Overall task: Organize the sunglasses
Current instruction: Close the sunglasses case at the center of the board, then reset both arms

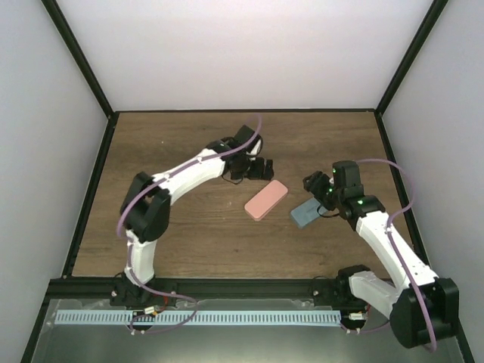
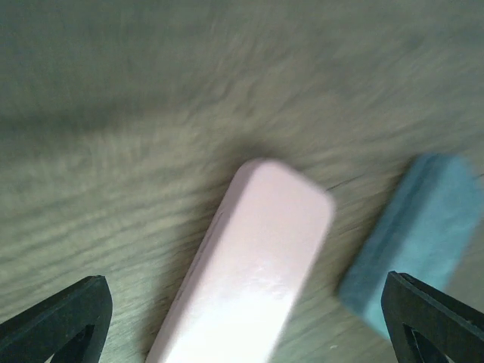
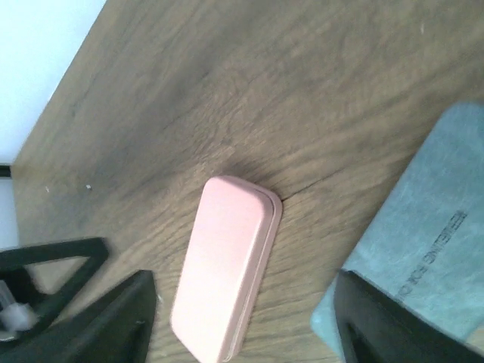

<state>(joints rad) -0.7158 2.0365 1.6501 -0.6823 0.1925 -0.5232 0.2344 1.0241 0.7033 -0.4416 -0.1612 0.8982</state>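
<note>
Your L gripper [image 2: 246, 306] is spread wide, empty, over pink case [image 1: 266, 200] lying flat on table [image 1: 189, 242]. R gripper [image 3: 242, 302] jaws apart, holding nothing, by grey-blue case [image 1: 305, 212]. Sunglasses: you can't see them in any view

A robot test cell in a lab.
Plain white panels [image 1: 249, 53] close in a wood-grain table [image 1: 189, 242] on the far side of both end effectors and to either side of them, joined by black frame struts [image 1: 79, 64]. Behind the left end effector [image 1: 261, 168] and the right end effector [image 1: 314, 184], at the near edge, two white jointed arms [image 1: 185, 175] are bolted to a black rail [image 1: 249, 286]. A slotted grey cable duct [image 1: 227, 318] runs just below it, and purple cables [image 1: 398, 175] loop along each arm. Just beside the end effectors, a pink case [image 1: 266, 200] and a grey-blue case [image 1: 305, 212] lie flat on the table.
</note>
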